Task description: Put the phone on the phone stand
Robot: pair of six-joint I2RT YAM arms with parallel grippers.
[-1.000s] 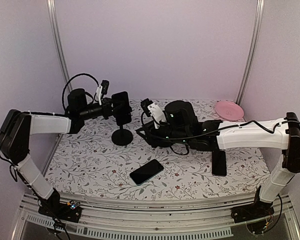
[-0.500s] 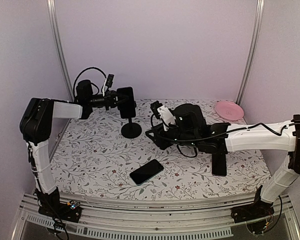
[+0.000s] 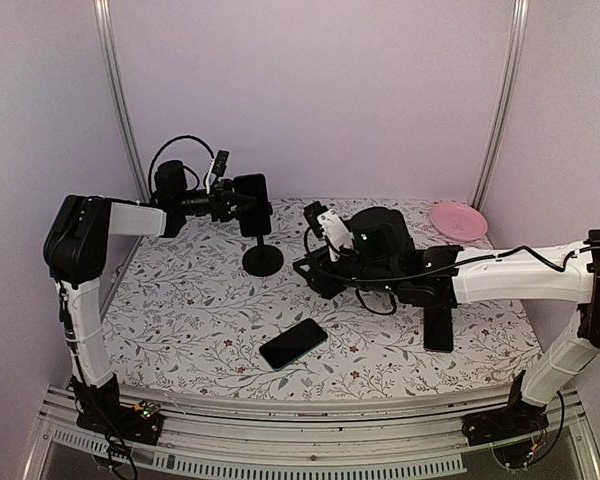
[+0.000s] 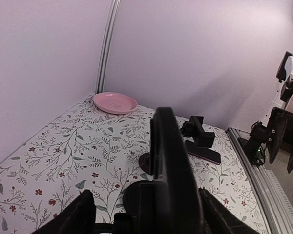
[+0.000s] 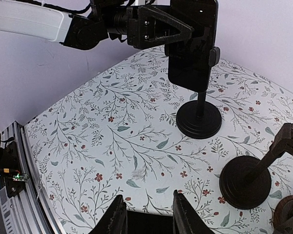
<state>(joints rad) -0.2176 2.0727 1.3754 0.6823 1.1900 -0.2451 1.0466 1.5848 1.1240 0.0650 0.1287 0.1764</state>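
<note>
No text, label, brand, number or sign is showing legibly in any view. The phone [image 3: 293, 343] lying on the table [image 3: 180, 310] is showing only a plain dark face. The phone stand [image 5: 194, 48] and the pink plate [image 4: 115, 103] are showing no lettering that can be read at this size.

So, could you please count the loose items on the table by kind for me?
Phones: 3 (upright phone, middle phone, right phone)
Phone stands: 2 (far stand, second stand)
Pink plate: 1
Other dark round item: 1
Total: 7
</note>
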